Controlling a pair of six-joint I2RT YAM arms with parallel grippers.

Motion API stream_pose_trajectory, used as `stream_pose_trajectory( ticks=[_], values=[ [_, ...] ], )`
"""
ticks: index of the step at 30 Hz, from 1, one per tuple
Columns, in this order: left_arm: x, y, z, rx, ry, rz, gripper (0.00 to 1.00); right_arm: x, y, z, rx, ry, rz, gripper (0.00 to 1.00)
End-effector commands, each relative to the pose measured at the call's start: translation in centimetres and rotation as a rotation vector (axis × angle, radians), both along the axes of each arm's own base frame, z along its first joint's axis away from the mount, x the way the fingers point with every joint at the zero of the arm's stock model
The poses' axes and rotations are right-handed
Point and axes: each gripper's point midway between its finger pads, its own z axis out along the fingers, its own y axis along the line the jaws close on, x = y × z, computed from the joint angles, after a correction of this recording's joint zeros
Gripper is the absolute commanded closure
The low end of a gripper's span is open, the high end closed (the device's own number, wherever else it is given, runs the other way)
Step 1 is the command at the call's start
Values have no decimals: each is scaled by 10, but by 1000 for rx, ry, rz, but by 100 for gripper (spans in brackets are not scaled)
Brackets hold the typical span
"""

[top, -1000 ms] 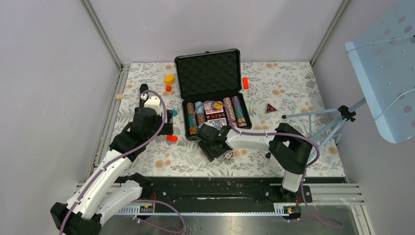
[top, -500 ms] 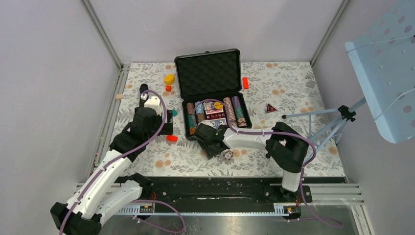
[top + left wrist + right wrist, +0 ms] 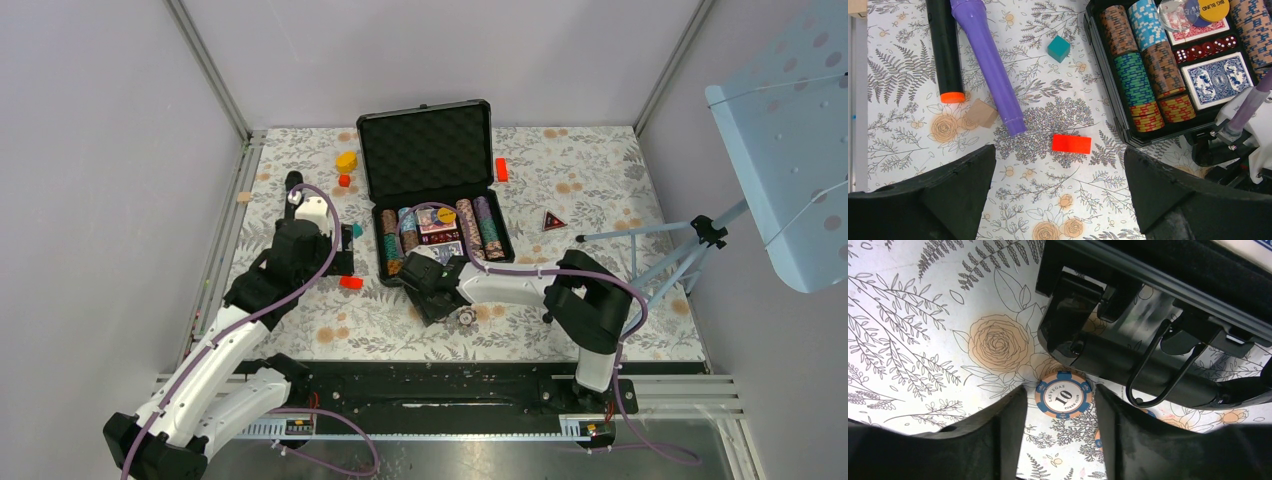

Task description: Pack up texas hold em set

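Observation:
The black case (image 3: 425, 150) of the texas hold em set stands open at the back middle, its tray holding rows of striped chips (image 3: 1140, 75), a card deck (image 3: 1215, 80) and red dice (image 3: 1205, 50). In the right wrist view a loose orange-and-blue "10" chip (image 3: 1064, 394) lies flat on the cloth just before the case's handle (image 3: 1148, 370). My right gripper (image 3: 1060, 402) is open, with a fingertip close on each side of that chip. One more chip peeks out behind the right finger (image 3: 1128, 440). My left gripper (image 3: 1058, 200) hovers wide open above bare cloth, left of the case.
Near the left gripper lie a red block (image 3: 1071, 144), a teal cube (image 3: 1058, 48), a tan block (image 3: 981, 113) and a purple cylinder (image 3: 988, 65) beside a black one (image 3: 945, 50). A yellow block (image 3: 346, 160), another red block (image 3: 501, 169) and a tripod (image 3: 660, 250) stand farther off.
The right gripper has shifted slightly left along the case's front and its jaws have narrowed a little around the chip. The left arm has not moved.

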Motion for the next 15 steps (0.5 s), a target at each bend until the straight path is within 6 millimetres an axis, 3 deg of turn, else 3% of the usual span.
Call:
stream_pose_trajectory(
  ticks=[1, 5, 15],
  values=[
    [5, -4, 6, -25, -29, -10, 1, -8, -21, -8, -71, 13, -19, 36],
    [5, -5, 6, -26, -31, -11, 1, -4, -28, -9, -116, -7, -16, 32],
    [5, -5, 6, -26, -29, -11, 1, -23, -20, -26, -43, 85, 3, 39]
  ],
)
